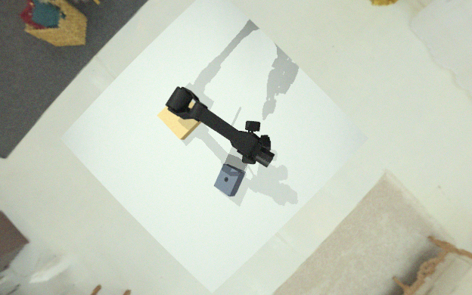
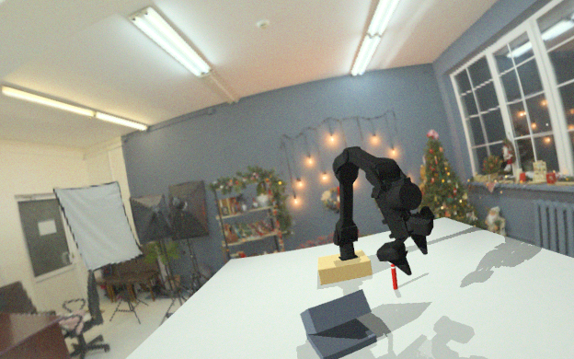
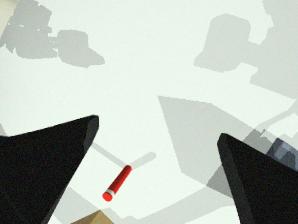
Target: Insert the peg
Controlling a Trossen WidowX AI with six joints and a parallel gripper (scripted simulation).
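Note:
The red peg (image 2: pixel 394 277) (image 3: pixel 118 183) stands upright on the table, with a white band near its top; it looks round. It is hidden under the arm in the top view. The blue-grey sloped panel (image 1: pixel 221 185) (image 2: pixel 337 312) has one small dark hole (image 1: pixel 226 179) in its face; a corner shows at the wrist view's right edge. My gripper (image 2: pixel 418 263) (image 3: pixel 160 131) is open and empty, above the table. In the wrist view the peg lies below the gap between the fingertips, nearer the left finger.
The arm's yellow base block (image 1: pixel 181 130) (image 2: pixel 345 272) (image 3: pixel 100 218) stands behind the panel in the exterior view. The panel is close to the peg's side of the table. Shadows of the arm fall across the white table (image 1: pixel 125 151) (image 2: pixel 245 295).

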